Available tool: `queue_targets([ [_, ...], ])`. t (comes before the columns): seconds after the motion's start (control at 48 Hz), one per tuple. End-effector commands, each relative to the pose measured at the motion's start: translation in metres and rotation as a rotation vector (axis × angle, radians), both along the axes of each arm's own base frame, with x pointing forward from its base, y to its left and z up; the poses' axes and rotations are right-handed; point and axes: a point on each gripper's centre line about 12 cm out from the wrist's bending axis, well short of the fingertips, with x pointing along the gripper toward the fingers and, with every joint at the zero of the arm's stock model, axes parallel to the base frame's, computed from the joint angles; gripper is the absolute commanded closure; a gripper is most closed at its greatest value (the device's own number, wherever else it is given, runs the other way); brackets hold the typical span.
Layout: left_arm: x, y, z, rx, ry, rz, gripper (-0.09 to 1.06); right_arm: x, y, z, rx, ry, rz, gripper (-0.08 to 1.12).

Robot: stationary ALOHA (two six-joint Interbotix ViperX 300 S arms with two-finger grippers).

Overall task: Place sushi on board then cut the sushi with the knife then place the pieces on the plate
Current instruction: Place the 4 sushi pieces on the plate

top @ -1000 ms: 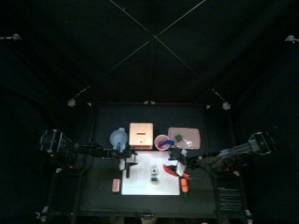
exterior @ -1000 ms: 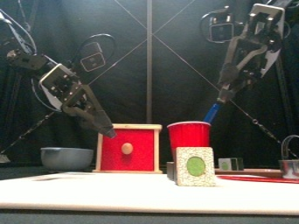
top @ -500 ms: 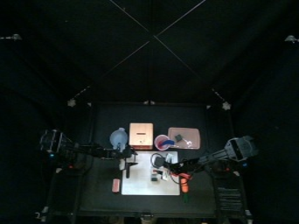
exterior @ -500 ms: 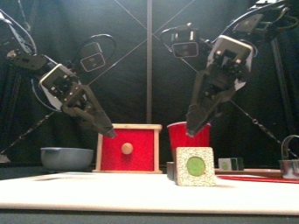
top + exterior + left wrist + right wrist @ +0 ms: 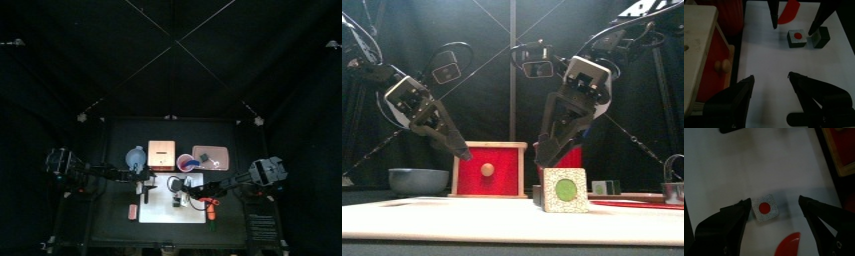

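Note:
A sushi piece stands on the white board, its pale cut face with a green centre turned to the front. Another piece, with a red centre, shows in both wrist views. The two sit side by side. My right gripper hangs open just above the red-centred piece, its own view showing one jaw on either side. Over the board's left part, in front of the wooden box, my left gripper hovers open and empty.
Behind the board stand a wooden box with a red drawer front, a red cup and a blue-grey bowl. The pink tray lies at the back right. A small red thing lies left of the board.
My right arm has swung down and to the left, from high on the right to just over the sushi pieces. The left arm has barely moved.

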Motion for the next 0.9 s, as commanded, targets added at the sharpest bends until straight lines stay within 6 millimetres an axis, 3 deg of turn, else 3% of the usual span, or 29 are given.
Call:
queue_targets([
  [0.021,0.002,0.001,0.004,0.003,-0.015,0.0,0.05,0.007,0.003,0.013,0.019,-0.041,0.0,0.0],
  [0.396,0.003,0.001,0.005,0.003,-0.018,0.0,0.05,0.009,0.004,-0.009,0.014,0.012,-0.003,0.0],
  [0.896,0.002,0.001,0.004,0.002,-0.015,0.001,0.05,0.007,0.006,-0.016,0.037,0.033,-0.023,0.0],
])
